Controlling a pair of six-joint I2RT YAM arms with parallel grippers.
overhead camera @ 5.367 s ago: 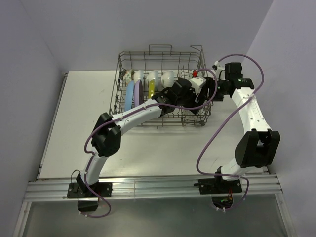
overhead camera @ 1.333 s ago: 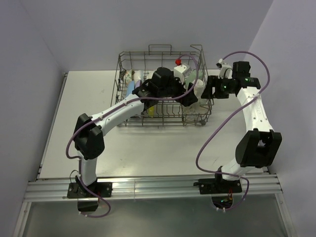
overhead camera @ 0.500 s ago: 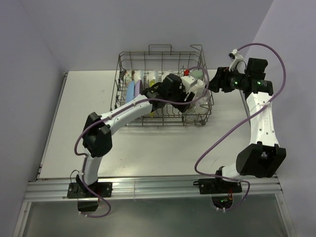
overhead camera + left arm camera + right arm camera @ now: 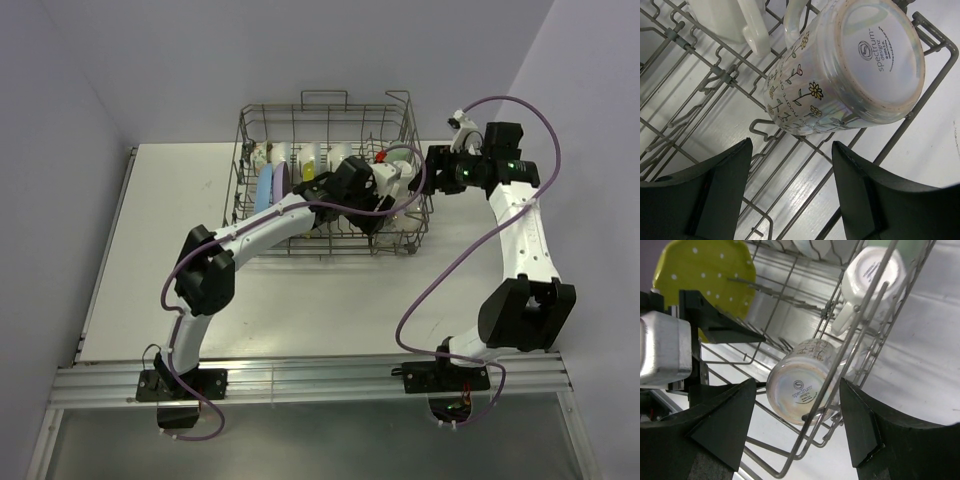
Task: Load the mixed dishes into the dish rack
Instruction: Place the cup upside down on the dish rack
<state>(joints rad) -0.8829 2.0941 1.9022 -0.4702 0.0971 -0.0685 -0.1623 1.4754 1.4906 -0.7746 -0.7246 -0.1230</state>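
One bench (image 4: 150, 260) carries one grey wire dish rack (image 4: 325, 100) with three plates, namely one blue plate (image 4: 263, 187), one lavender plate (image 4: 281, 182) and one dotted yellow-green plate (image 4: 705, 275), two mugs, namely one flower-printed mug (image 4: 840, 75) and one white mug (image 4: 870, 275), and some white bowls (image 4: 322, 153) too crowded to count.

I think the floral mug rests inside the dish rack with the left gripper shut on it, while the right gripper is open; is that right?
Not quite. The floral mug does rest inside the dish rack, but the left gripper is open and clear of it, as the left wrist view shows. The right gripper is indeed open.
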